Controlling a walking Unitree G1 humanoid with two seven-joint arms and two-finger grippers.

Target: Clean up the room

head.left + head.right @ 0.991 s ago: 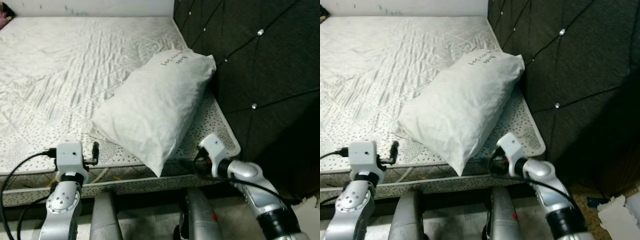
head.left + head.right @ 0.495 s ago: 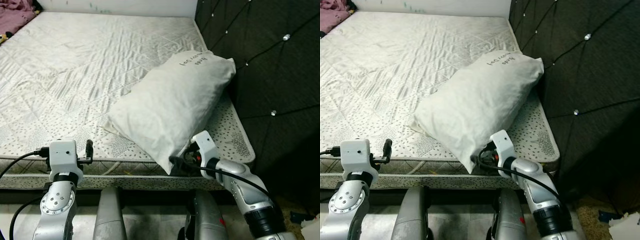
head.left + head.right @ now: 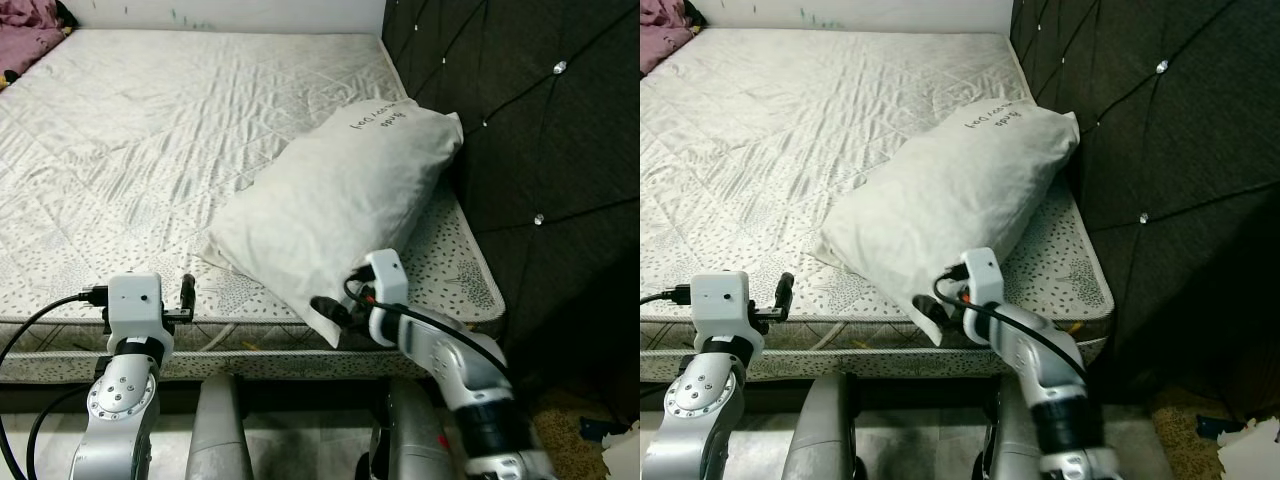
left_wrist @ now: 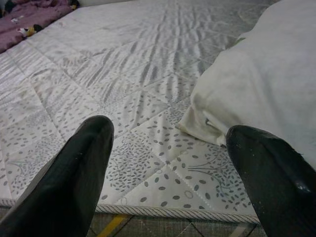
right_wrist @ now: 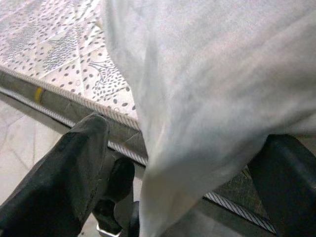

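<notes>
While the head camera looks down over the near edge of the bed, a white rectangular fabric pillow [image 3: 335, 215] with dark handwriting near its far end lies aslant on the white quilted mattress [image 3: 150, 140], its long axis running from 7 o'clock to 1 o'clock. Its far end rests against the dark tufted headboard [image 3: 520, 130] with small studs, at 3 o'clock. Its near corner overhangs the mattress edge toward 6 o'clock.

Right gripper [image 5: 168, 163]: positioned at that overhanging corner, at about 5 o'clock in the head views. In the right wrist view the jaws stand wide apart, one black finger [image 5: 64, 163] on each side of the hanging cloth; the corner sits between them, not clamped.

Left gripper [image 4: 168, 163]: held at the mattress edge at about 7 o'clock, pointing across the bed. Its jaws are spread wide and hold nothing; the pillow's near side corner lies beyond and between them, apart from both fingers.

Crumpled purple cloth [image 3: 25, 20] lies at the far corner of the bed, at 11 o'clock.
</notes>
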